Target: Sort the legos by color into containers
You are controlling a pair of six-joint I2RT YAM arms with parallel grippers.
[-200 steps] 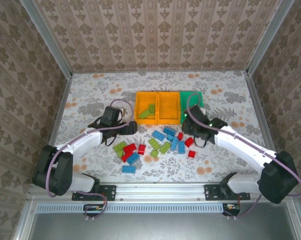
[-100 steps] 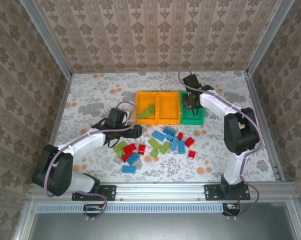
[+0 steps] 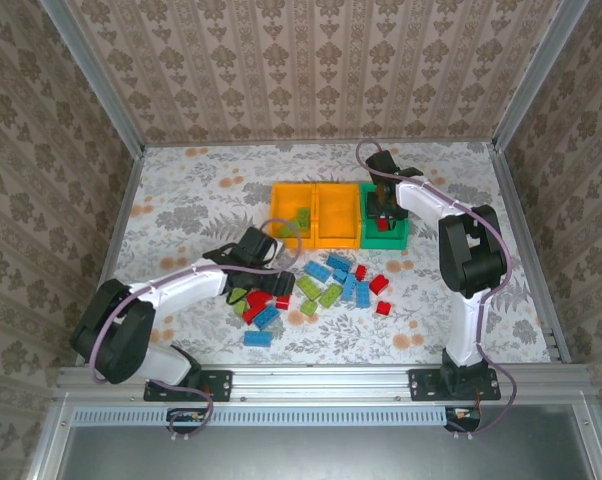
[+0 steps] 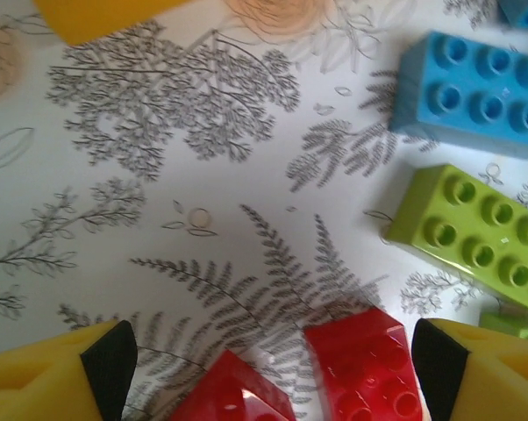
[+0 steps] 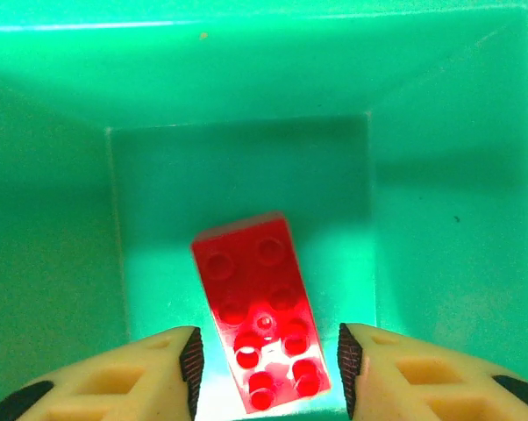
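On floral tabletop amid scattered legos: left tool spread over two red bricks; right tool parted astride red lego in green bin.

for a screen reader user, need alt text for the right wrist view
A red lego, studs up, is inside the green bin, seen from above. The right tool hangs over it, its two yellow fingers apart, with a gap on each side of the brick.
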